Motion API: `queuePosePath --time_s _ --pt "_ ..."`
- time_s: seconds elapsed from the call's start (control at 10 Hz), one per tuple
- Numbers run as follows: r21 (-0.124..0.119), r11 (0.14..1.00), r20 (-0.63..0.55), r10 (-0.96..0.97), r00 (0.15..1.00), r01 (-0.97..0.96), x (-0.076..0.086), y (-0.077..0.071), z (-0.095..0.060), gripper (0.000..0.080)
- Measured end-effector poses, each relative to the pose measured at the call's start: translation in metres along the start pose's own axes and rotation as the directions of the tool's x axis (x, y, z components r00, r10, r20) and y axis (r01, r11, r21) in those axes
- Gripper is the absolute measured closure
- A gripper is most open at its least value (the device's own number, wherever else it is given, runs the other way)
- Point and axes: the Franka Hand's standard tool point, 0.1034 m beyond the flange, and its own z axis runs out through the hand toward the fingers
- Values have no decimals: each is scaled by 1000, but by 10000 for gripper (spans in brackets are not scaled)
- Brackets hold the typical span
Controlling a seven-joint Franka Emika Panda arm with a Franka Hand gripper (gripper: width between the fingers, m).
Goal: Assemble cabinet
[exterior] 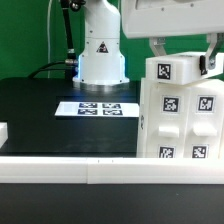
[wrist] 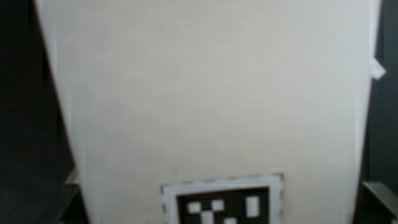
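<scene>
The cabinet (exterior: 180,115) is a large white box with several black-and-white tags on its face. It stands upright at the exterior view's right, on the black table. My gripper (exterior: 183,62) comes down from above and straddles a separate white box atop the cabinet, with one finger (exterior: 213,62) against each side. In the wrist view this separate box fills nearly the whole frame as a plain white face with one tag near the gripper (wrist: 222,200). The fingers show only as dark slivers at the corners. The jaws appear closed on this separate box.
The marker board (exterior: 98,108) lies flat on the black table in front of the robot base (exterior: 102,55). A white rail (exterior: 70,168) runs along the near edge. A small white piece (exterior: 3,132) sits at the exterior view's left edge.
</scene>
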Motion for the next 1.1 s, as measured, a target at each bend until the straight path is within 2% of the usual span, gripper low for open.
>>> queuePosePath --time_s 0.1,0.4,0.5,0.8,1.0,1.1 --pt "20 992 -16 126 992 -126 0 1 0 239" --pt "33 911 -3 411 911 -411 0 0 -1 239" --pt "35 856 12 516 857 -516 -1 0 -1 239" --pt "28 651 36 758 651 -759 -1 -1 -1 239" --pt "15 562 52 826 562 -827 1 1 1 239" --pt "12 529 61 847 529 -849 -1 0 1 165"
